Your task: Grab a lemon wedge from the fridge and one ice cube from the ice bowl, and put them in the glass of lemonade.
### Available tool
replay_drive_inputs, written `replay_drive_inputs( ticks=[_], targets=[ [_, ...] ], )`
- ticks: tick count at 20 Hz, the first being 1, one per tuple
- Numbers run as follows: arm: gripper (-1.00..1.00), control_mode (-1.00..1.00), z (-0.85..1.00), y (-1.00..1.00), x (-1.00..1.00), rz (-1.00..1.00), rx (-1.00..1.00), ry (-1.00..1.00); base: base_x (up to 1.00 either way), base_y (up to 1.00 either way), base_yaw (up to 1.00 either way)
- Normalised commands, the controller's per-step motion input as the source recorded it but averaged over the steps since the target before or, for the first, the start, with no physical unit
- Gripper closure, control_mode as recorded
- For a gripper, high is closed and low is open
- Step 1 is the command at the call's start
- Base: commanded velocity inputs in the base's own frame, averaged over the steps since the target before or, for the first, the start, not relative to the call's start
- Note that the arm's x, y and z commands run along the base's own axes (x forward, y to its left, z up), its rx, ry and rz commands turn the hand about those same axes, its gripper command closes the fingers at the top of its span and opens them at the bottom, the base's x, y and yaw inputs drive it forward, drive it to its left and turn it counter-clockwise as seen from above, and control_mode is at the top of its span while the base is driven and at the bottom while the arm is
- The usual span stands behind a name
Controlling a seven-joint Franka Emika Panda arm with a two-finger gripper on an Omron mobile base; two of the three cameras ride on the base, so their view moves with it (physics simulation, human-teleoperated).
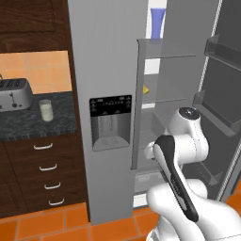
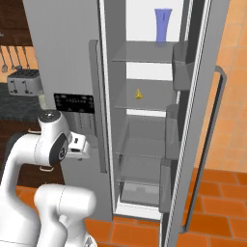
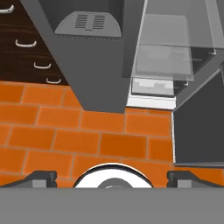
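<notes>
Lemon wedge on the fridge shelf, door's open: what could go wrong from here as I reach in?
1. The lemon wedge is tiny and lies deep on a glass shelf; the wide-open gripper could nudge it away rather than pinch it.
2. The hand now points at the floor, so the arm must swing up between the left door edge and the open door's bins; a clip seems possible.
3. The blue cup above could be knocked.

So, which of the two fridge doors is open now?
The plain right-hand door of the tall grey steel fridge stands open; the door with the black dispenser panel is shut.
</notes>
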Motion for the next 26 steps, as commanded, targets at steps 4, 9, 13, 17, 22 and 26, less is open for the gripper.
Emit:
replay_drive_inputs(
  ticks=[4, 9, 13, 17, 22, 26],
  targets=[
    [-1.0, -1.0, -0.06, 0.0, 0.0, -0.01, 0.0, 0.0, 0.0, 0.0, 0.0],
    [-1.0, 1.0, -0.03, 0.0, 0.0, -0.02, 0.0, 0.0, 0.0, -0.22, -0.07],
    [-1.0, 1.0, 0.0, 0.0, 0.0, 0.0, 0.0, 0.0, 0.0, -0.63, -0.1],
    [-1.0, 1.0, 0.0, 0.0, 0.0, 0.0, 0.0, 0.0, 0.0, -0.65, -0.05],
    [-1.0, 1.0, 0.0, 0.0, 0.0, 0.0, 0.0, 0.0, 0.14, -0.32, -0.01],
    [-1.0, 1.0, 0.0, 0.0, 0.0, 0.0, 0.0, 0.0, 0.49, 0.0, 0.0]
  ],
)
